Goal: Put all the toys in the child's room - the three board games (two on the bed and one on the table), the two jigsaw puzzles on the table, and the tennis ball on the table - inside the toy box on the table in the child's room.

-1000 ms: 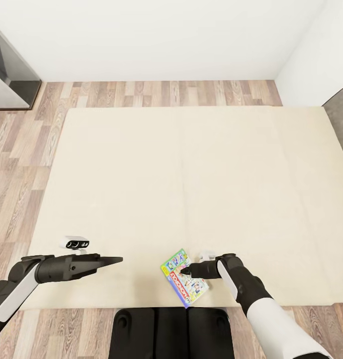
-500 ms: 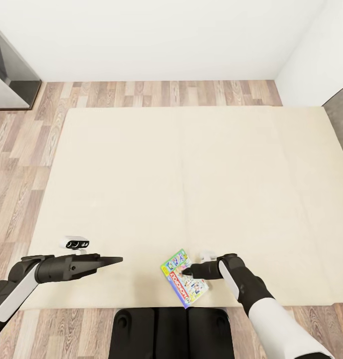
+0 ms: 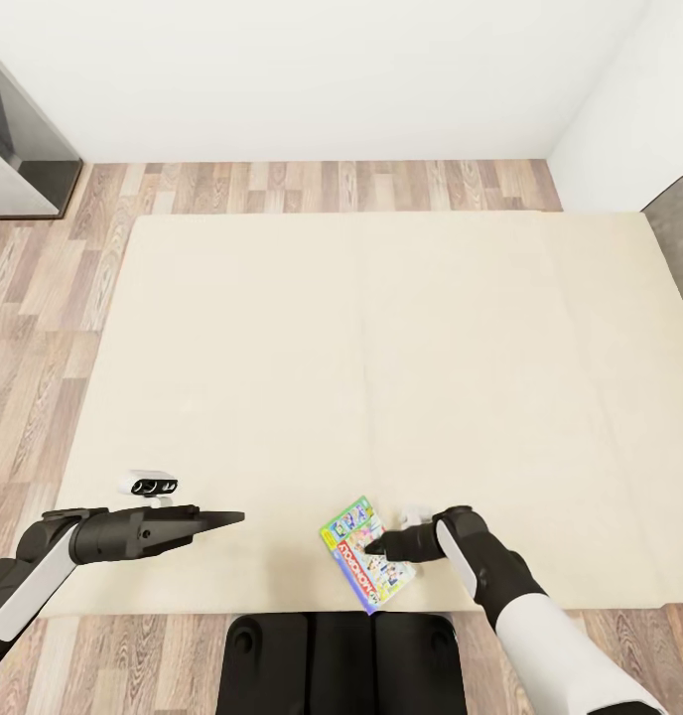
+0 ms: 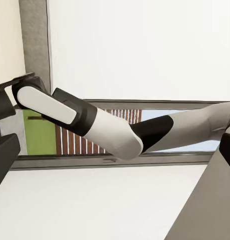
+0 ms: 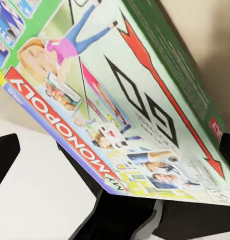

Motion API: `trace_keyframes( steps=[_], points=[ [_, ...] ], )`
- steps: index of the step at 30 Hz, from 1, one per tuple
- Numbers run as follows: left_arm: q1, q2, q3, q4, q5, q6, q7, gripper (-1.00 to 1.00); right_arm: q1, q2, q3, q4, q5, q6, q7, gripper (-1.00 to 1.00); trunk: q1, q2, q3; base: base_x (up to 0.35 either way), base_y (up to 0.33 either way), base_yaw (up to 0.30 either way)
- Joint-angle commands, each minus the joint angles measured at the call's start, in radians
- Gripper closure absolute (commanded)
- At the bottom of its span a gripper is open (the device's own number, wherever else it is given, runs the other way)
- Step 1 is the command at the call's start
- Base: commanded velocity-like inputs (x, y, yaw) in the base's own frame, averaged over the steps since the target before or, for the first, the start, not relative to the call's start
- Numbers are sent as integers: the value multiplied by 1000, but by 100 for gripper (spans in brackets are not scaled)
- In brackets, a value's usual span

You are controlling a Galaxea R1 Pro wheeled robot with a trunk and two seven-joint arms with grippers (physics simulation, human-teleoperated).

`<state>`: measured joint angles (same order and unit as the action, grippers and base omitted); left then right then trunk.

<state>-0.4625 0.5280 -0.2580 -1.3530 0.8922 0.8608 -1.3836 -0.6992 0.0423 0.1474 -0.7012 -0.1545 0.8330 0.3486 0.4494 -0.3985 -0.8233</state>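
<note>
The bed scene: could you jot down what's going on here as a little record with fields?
Place: bed with a cream mattress, on a wood-plank floor
Toy: Monopoly board game, lying near the bed's near edge
Right gripper: at the game box, over its top; grip state unclear
Left gripper: held over the bed, nothing in it, apart from the game
Other toys: none seen on the bed

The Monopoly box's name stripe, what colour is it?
Red with white letters, on the Monopoly box; the right wrist view shows it best.
</note>
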Motion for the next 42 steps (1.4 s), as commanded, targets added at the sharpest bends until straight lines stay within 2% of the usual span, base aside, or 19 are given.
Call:
trace_keyframes(
  steps=[1,8,18,28,37,42],
  points=[
    [-1,1,-3,0,7,10,0,-100,0,0,2,5,-8,5,-4,-100,1,-2,-1,0,0,0],
    [-1,1,-3,0,7,10,0,-100,0,11,3,85,-3,-9,-6,-100,1,-2,-1,0,0,0],
    [-1,1,-3,0,7,10,0,-100,0,14,3,96,-4,-57,-6,-100,1,-2,-1,0,0,0],
    [-1,1,-3,0,7,10,0,-100,0,18,1,96,-9,-68,5,-100,1,-2,-1,0,0,0],
    [0,1,-3,0,7,10,0,-100,0,49,1,96,-14,-93,10,-100,1,-2,-1,0,0,0],
    [0,1,-3,0,7,10,0,-100,0,56,0,97,-20,-101,21,-100,1,-2,-1,0,0,0]
  ],
)
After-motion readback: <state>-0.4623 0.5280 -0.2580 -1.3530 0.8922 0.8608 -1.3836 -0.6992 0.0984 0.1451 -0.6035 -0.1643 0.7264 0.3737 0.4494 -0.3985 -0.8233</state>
